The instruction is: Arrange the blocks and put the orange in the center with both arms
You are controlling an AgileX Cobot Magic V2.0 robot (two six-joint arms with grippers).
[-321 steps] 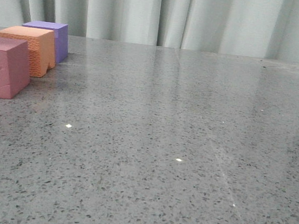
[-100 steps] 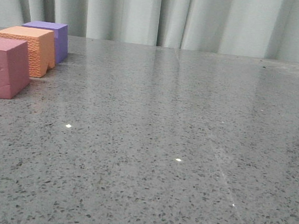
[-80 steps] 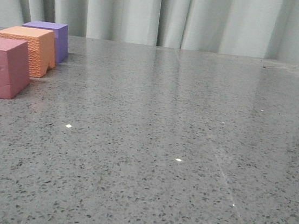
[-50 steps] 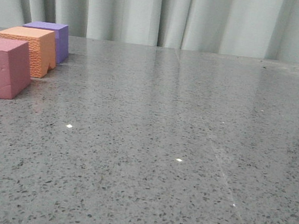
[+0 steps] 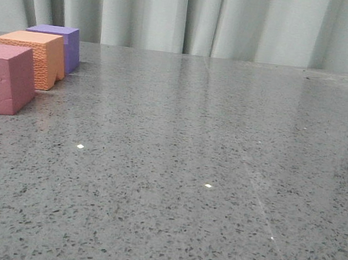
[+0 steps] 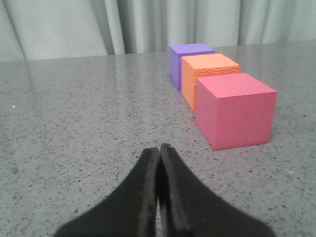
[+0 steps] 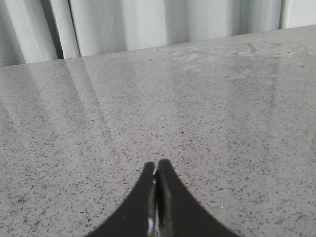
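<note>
Three foam cubes stand in a row at the table's far left: the pink-red cube [image 5: 1, 78] nearest, the orange cube [image 5: 35, 57] with its pebbled side in the middle, the purple cube [image 5: 60, 45] farthest. They also show in the left wrist view: pink-red cube [image 6: 236, 109], orange cube [image 6: 208, 78], purple cube [image 6: 188, 60]. My left gripper [image 6: 159, 149] is shut and empty, a short way off from the pink-red cube. My right gripper [image 7: 156, 164] is shut and empty over bare table, with no cube in its view. Neither gripper shows in the front view.
The grey speckled stone table [image 5: 207, 166] stretches to a pale curtain [image 5: 194, 15] at its back edge. The cubes sit close together, nearly touching.
</note>
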